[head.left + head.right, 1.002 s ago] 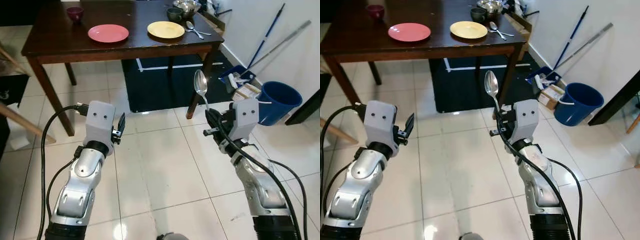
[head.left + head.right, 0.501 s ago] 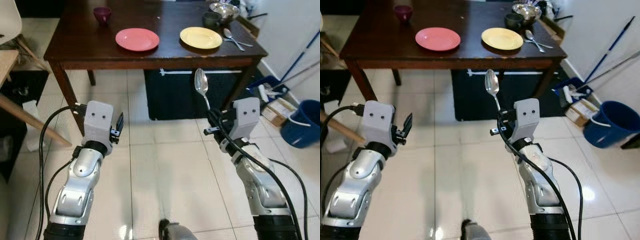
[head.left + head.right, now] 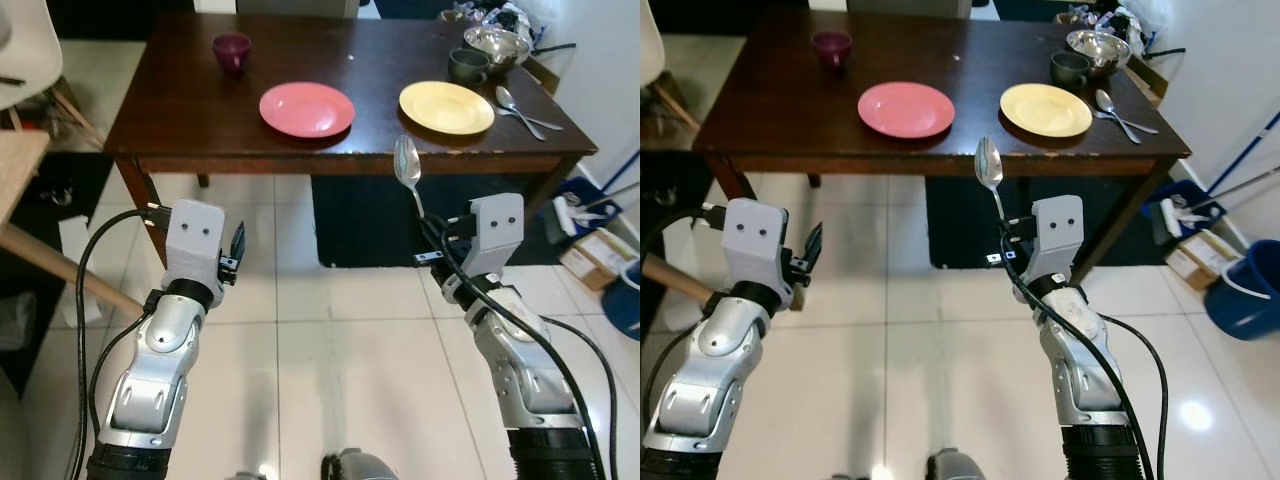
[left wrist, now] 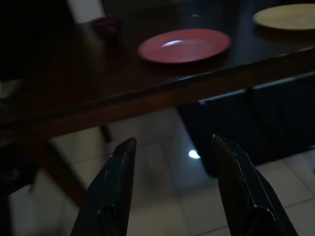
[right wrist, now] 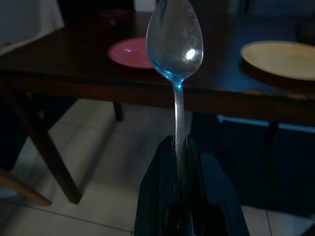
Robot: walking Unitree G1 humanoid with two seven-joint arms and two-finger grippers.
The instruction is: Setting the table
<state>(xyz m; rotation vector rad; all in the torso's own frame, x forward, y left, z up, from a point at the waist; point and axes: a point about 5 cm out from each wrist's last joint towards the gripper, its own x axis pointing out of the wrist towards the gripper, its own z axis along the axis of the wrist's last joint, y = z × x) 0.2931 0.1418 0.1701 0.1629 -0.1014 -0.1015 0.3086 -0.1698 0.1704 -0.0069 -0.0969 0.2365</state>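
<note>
A dark wooden table (image 3: 180, 110) stands ahead with a pink plate (image 3: 306, 108) and a yellow plate (image 3: 446, 106) near its front edge. My right gripper (image 3: 432, 238) is shut on the handle of a silver spoon (image 3: 407, 165), which stands upright in front of the table's edge, below the yellow plate. In the right wrist view the spoon (image 5: 175, 39) rises straight from the closed fingers (image 5: 162, 196). My left gripper (image 4: 173, 147) is open and empty, held over the floor short of the table, facing the pink plate (image 4: 184, 45).
A purple cup (image 3: 232, 49) sits at the table's back left. A dark mug (image 3: 466, 65), a metal bowl (image 3: 488, 42), a spoon and a fork (image 3: 518, 103) lie right of the yellow plate. A white chair (image 3: 25, 55) and wooden surface (image 3: 20, 170) stand left; a blue bucket (image 3: 1250, 290) at right.
The camera has swung and come nearer, so the table now sits centred and closer. Both arms keep their pose; the spoon stays upright in the right gripper.
</note>
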